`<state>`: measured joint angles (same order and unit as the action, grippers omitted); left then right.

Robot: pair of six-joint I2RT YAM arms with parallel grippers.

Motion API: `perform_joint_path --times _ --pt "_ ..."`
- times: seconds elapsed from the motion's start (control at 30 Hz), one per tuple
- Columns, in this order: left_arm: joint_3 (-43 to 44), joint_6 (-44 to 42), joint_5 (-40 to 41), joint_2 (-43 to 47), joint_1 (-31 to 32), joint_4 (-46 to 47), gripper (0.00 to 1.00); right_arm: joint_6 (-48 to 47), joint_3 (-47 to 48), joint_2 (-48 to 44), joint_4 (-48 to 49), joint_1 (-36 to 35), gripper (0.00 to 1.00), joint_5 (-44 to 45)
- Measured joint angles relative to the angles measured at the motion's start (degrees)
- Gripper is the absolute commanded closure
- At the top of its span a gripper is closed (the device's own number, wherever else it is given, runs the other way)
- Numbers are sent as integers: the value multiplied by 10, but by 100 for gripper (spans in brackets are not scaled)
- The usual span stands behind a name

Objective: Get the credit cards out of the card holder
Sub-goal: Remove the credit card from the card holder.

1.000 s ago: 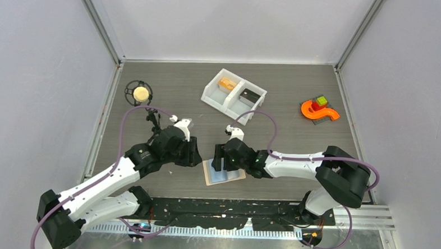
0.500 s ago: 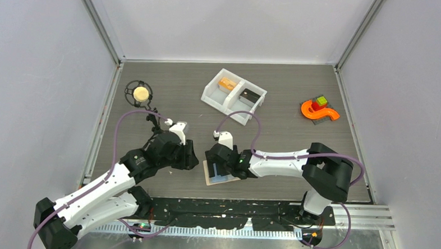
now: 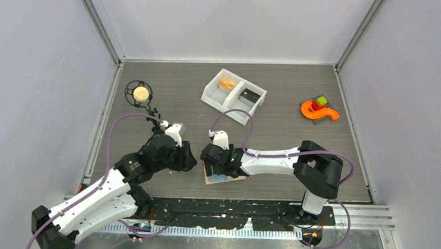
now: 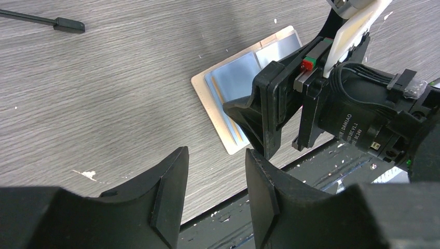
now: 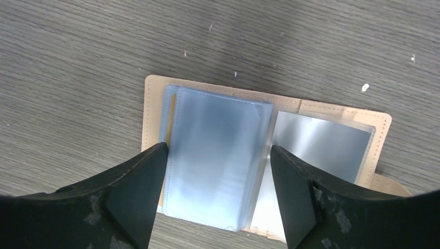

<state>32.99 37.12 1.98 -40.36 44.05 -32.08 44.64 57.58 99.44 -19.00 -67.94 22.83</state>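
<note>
Grey wood-grain surface (image 3: 285, 133), and both arms are reaching in toward its near middle. The right arm (image 3: 278, 161) lies long and low, coming across from the right. The left arm (image 3: 109, 184) angles up from the near left corner.

Back centre sits the white bin (image 3: 211, 97), with an orange-tan card (image 3: 227, 83) in its left compartment and a dark card (image 3: 249, 96) in its right. Both are well apart from the hands. Far right there's an orange toy (image 3: 319, 110), far left a pale ball (image 3: 141, 93).

Now the holder (image 5: 321, 137): it lies open and flat near the front edge, beige outside, blue sleeves (image 5: 218, 124) facing up. The right hand (image 5: 217, 153) is directly over it, pointing down, fingers spread wide. One finger is at the outer edge of the sleeve stack and the other at the fold, so the stack sits between them. Whether the tips touch it, I can't tell.

The left hand (image 4: 215, 155) hovers just beside the holder on its left, fingers apart, nothing between them. A thin orange-tan strip shows at the stack's outer edge; card or lining, can't tell.
</note>
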Motion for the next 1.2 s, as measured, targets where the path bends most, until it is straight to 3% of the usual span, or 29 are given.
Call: perform_joint_path --times 0.63,1.2 --pt "-14 15 -7 -42 0 8 54 8 -4 3 28 -1 52 13" --pt "-13 30 -36 -162 0 70 63 11 -162 -92 184 19 62 -2"
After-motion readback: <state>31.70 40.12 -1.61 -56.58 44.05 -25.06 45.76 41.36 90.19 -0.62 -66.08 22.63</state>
